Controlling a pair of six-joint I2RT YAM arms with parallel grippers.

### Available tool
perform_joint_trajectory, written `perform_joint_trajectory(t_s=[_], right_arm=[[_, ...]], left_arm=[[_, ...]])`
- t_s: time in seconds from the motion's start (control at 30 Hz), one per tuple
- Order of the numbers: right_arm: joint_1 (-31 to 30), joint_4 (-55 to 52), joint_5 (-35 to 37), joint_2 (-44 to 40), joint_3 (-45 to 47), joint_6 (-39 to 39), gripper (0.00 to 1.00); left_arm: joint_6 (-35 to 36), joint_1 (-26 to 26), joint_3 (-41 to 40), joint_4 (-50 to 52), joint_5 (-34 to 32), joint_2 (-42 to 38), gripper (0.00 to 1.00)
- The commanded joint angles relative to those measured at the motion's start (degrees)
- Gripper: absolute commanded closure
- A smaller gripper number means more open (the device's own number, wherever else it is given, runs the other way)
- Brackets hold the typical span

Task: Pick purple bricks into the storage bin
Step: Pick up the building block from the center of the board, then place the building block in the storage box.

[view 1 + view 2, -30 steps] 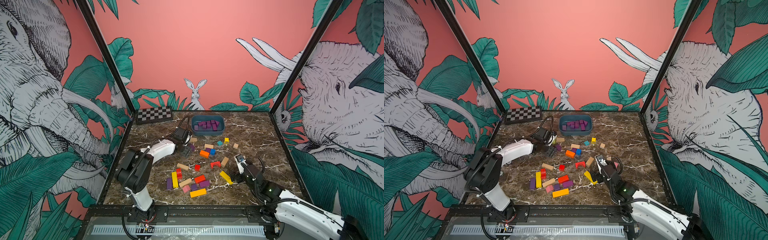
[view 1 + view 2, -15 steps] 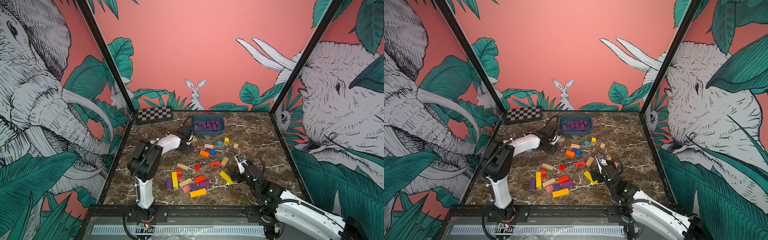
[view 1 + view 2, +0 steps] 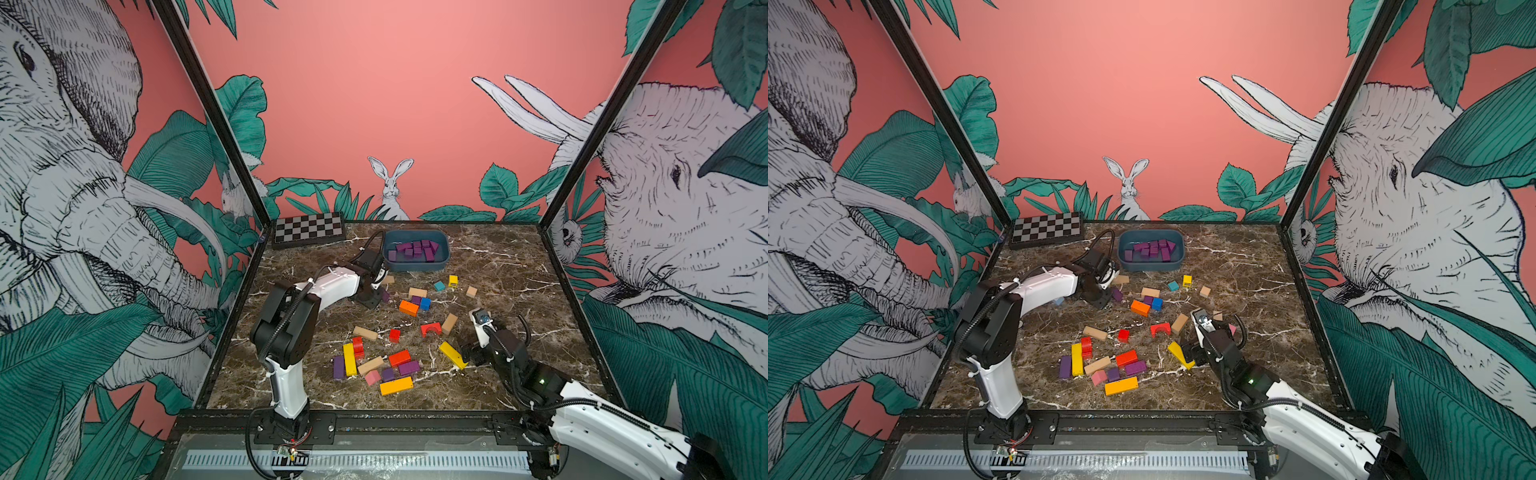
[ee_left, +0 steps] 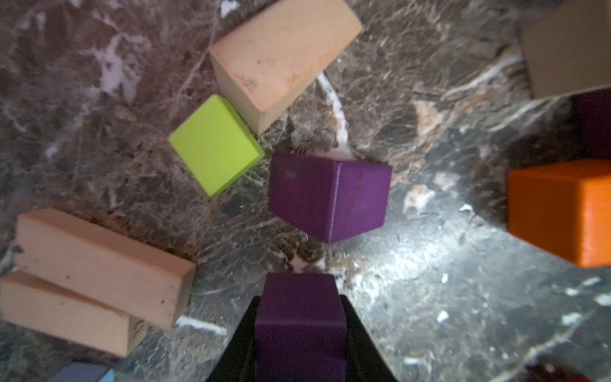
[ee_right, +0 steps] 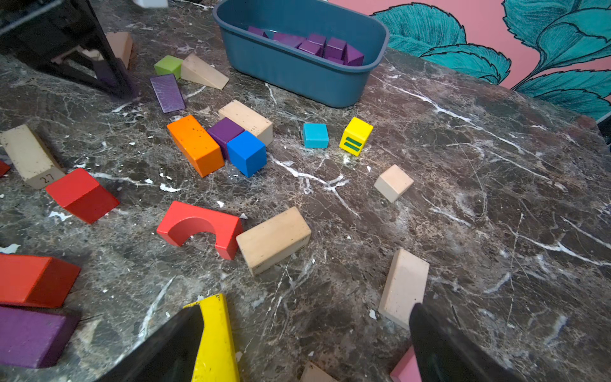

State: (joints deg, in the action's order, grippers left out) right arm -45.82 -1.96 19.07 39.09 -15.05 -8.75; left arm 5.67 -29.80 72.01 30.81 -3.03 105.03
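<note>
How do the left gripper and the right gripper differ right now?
The left gripper is shut on a purple brick; the right gripper is open and holds nothing. The left gripper sits close to the storage bin, while the right gripper is farther from it, nearer the table's front edge. A yellow wedge lies beside one finger of the right gripper. Both are black and low over the marble table.

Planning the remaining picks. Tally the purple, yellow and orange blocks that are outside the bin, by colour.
Purple bricks: 6, counting the held purple brick in the left gripper
Yellow blocks: 3
Orange blocks: 2
Total: 11
</note>
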Motion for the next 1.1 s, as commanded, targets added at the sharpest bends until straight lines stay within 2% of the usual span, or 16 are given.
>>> perform_joint_trajectory(t_s=[0.0, 0.13, 0.23, 0.57, 0.83, 1.07], right_arm=[[-0.32, 1.82, 0.53, -0.18, 0.54, -0.12, 0.01], [-0.32, 1.81, 0.61, -0.07, 0.41, -0.12, 0.01], [-0.32, 1.85, 0.86, 0.01, 0.41, -0.16, 0.01], [-0.32, 1.59, 0.36, -2.46, 1.24, 0.36, 0.0], [-0.23, 2.22, -1.84, -0.9, 0.98, 1.28, 0.01], [-0.15, 2.41, -2.63, 0.76, 0.38, 1.46, 0.01]], left_arm=[[-0.7, -0.04, 5.87, 2.01, 0.96, -5.6, 0.77], [-0.62, -1.01, 14.18, 4.19, 2.25, -3.78, 0.76], [0.04, -1.98, 22.4, 6.75, 2.14, 0.49, 0.76], [0.92, -4.25, 44.91, 11.29, 3.67, 18.03, 0.76], [0.88, -6.7, 65.74, 13.78, 7.2, 34.16, 0.66], [-3.06, -7.55, 68.29, 5.23, 11.42, 39.23, 0.63]])
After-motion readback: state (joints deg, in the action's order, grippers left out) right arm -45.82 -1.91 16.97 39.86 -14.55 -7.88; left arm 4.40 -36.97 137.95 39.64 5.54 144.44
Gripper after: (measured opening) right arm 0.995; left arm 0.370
